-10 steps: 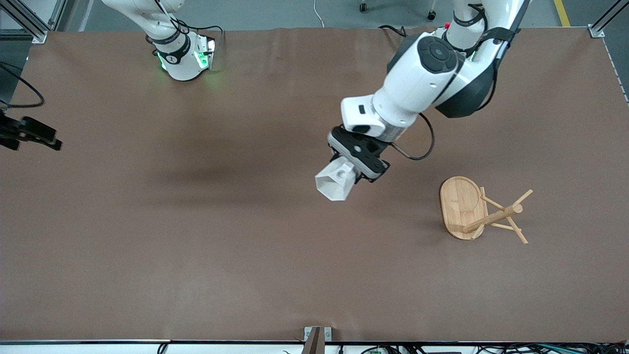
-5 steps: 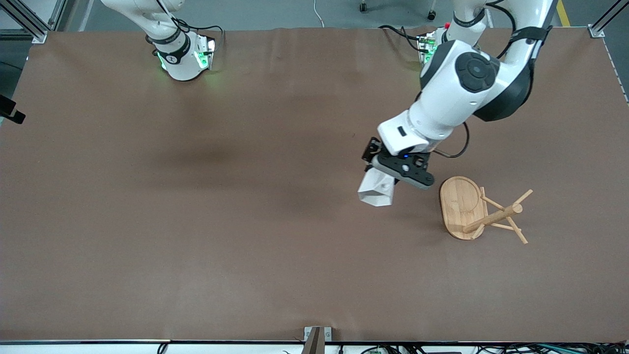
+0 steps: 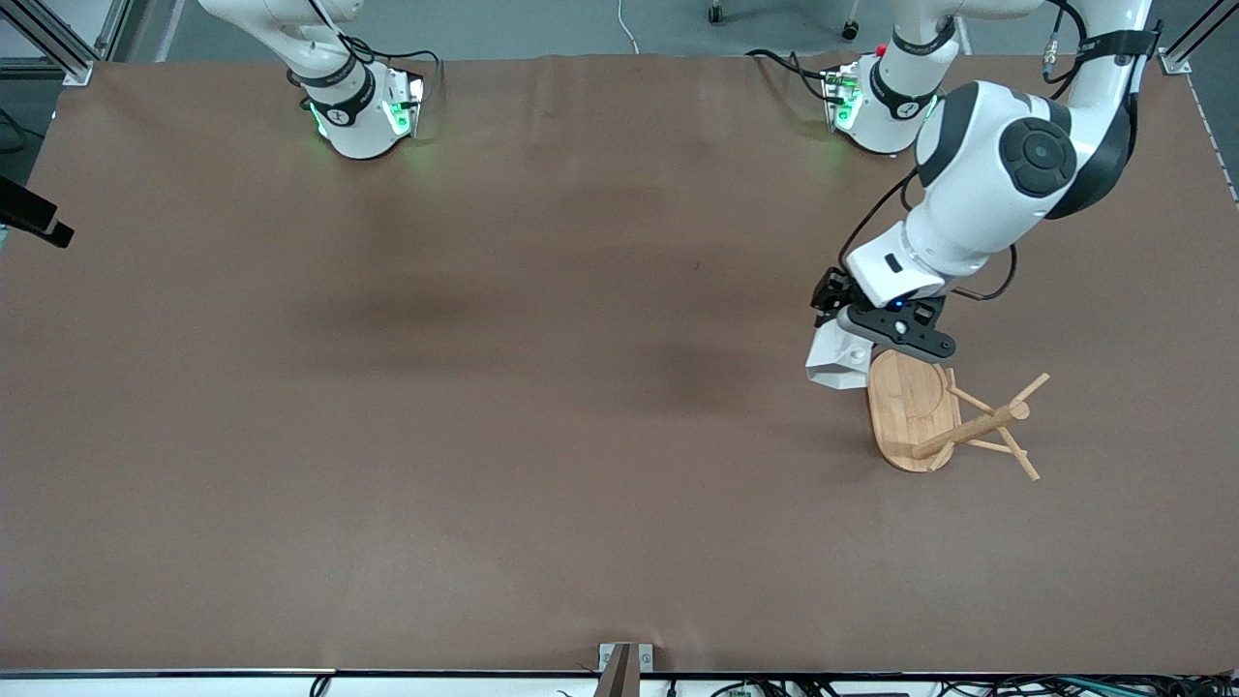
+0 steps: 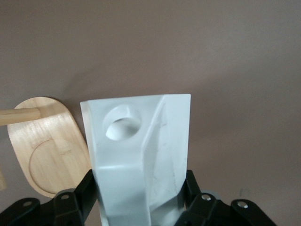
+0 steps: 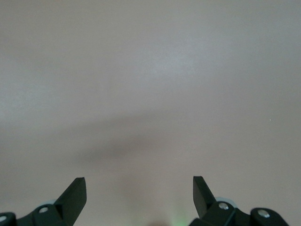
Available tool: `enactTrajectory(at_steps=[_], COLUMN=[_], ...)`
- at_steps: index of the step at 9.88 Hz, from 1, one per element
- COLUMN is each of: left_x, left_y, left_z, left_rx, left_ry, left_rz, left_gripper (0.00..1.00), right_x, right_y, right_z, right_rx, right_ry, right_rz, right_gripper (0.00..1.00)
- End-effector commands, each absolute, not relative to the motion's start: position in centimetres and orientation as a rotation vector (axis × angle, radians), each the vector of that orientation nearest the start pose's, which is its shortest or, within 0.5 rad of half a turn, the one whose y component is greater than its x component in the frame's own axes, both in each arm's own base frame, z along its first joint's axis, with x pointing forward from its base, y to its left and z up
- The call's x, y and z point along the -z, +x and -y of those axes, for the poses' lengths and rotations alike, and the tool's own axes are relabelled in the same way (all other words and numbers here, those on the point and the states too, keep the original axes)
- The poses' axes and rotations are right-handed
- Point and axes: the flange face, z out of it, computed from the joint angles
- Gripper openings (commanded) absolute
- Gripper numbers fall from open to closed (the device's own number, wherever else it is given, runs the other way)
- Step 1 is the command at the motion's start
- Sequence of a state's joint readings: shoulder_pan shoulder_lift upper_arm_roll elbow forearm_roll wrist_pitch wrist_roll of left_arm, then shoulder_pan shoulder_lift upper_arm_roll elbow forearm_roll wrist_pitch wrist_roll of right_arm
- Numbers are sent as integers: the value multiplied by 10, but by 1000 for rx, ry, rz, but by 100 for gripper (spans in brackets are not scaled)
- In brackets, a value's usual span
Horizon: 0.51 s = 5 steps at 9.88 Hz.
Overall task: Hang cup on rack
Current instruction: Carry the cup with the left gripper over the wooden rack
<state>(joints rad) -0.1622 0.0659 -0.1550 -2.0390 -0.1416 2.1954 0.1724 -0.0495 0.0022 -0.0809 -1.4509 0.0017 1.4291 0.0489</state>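
The white faceted cup (image 3: 834, 361) hangs in the air at the edge of the rack's oval base, with my left gripper (image 3: 857, 341) shut on it. In the left wrist view the cup (image 4: 141, 141) fills the middle, the round hole of its handle facing the camera, and the black fingers (image 4: 77, 195) of the left gripper (image 4: 141, 197) press its two sides. The bamboo rack (image 3: 915, 407) stands toward the left arm's end of the table, post and pegs (image 3: 978, 426) rising from it. Its base (image 4: 47, 155) shows beside the cup. My right gripper (image 5: 138, 188) is open over bare table.
The brown table top (image 3: 484, 387) stretches wide around the rack. A black piece of the right arm's hand (image 3: 34, 215) shows at the table's edge at the right arm's end. Both arm bases (image 3: 358, 106) stand along the edge farthest from the front camera.
The left arm has carried the cup from over the table's middle toward the left arm's end, up to the rack's base. The right hand has shifted slightly at the table's edge.
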Motion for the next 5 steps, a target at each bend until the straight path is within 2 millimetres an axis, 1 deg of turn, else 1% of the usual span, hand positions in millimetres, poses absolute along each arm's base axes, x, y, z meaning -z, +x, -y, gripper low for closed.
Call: enactTrajectory(at_steps=[1, 2, 4, 5], left_x=[-401, -396, -395, -394], left_y=[545, 552, 571, 575], left_z=[159, 154, 140, 135], left_rx=[104, 105, 128, 131], left_ry=[-3155, -3149, -3142, -3145], left_rz=[-793, -816, -831, -833], left_gripper=[2, 2, 2, 2], right_x=[-671, -671, -671, -671], right_y=[533, 533, 534, 534], right_z=[64, 64, 65, 65], right_rx=[-39, -39, -37, -37], right_ry=[-3137, -3137, -3136, -3136], right_rz=[-255, -255, -257, -257], right_gripper=[100, 100, 100, 100])
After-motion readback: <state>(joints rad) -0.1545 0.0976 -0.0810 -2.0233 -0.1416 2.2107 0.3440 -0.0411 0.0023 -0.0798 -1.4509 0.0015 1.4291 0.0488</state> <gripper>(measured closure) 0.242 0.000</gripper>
